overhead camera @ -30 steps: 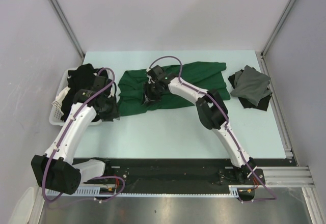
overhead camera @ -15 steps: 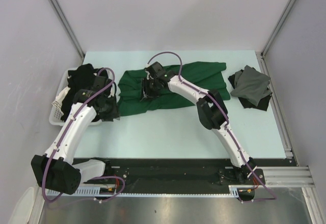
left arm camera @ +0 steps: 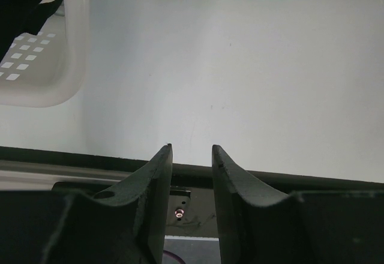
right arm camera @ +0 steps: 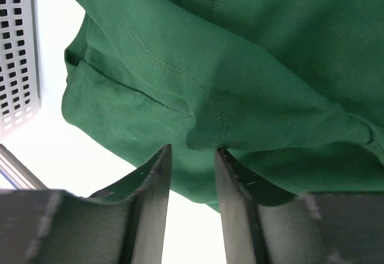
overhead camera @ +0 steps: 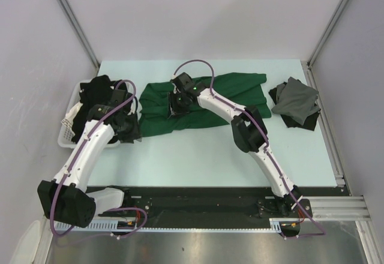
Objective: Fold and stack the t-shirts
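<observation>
Room for moving: we see bare table fronting the near edge of the green t-shirt; left gripper and right gripper are parted, empty.

I can read no text, label, brand, number or sign in any of my three views: nothing legible on the dark green cotton t-shirt, the white slatted plastic basket or the pale desk.
</observation>
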`<control>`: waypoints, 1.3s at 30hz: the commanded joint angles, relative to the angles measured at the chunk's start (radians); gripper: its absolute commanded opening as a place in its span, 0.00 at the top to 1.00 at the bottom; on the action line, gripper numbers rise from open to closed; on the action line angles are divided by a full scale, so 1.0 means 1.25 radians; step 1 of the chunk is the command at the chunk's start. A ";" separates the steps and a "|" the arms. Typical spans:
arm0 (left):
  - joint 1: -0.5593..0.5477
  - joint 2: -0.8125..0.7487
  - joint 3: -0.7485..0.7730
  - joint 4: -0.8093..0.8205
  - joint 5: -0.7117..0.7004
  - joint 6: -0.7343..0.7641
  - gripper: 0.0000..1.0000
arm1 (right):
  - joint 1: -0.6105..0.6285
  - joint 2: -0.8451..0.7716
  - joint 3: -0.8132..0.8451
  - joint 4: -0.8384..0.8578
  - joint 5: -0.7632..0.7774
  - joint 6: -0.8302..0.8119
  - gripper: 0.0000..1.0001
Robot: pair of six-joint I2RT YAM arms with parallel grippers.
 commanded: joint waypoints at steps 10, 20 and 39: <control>0.003 0.005 0.022 0.004 0.010 -0.011 0.62 | 0.004 0.005 0.045 0.002 0.030 -0.023 0.93; 0.003 0.020 0.032 0.007 0.013 -0.011 0.62 | -0.008 -0.019 0.046 0.020 0.062 -0.033 1.00; 0.003 0.015 0.001 0.010 0.009 -0.012 0.62 | -0.050 0.008 0.063 0.114 0.073 -0.012 1.00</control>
